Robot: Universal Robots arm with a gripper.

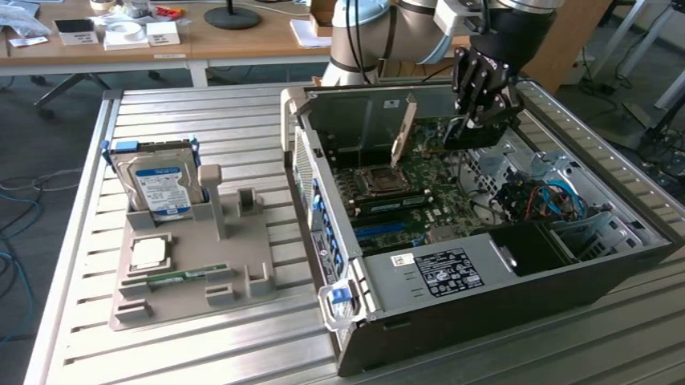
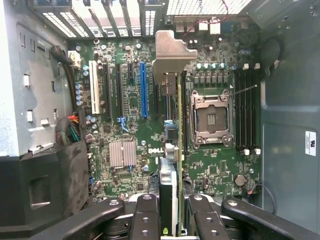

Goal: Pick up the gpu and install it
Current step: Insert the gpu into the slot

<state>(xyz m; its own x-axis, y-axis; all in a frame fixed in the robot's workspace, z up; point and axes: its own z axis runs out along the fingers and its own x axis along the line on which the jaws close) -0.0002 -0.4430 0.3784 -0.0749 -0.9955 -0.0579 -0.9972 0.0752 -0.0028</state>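
Nearest: my tool [image 2: 170, 217], clamped on gpu [image 2: 172, 165]. Card stands on edge over motherboard [image 2: 215, 167], long axis parallel to blue slot [image 2: 143, 90], bracket end toward rear vents [image 2: 100, 17], lying between blue slot and processor socket [image 2: 212, 117]. Whether seated, I cannot tell.

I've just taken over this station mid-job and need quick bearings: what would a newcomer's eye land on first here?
The open computer case lies on the slatted metal table, its green motherboard exposed and the gripper reaching inside. Clamped in the gripper, the gpu stands on edge over the board, beside the empty CPU socket. At the exterior view's left, a hard drive stands in a grey holder.
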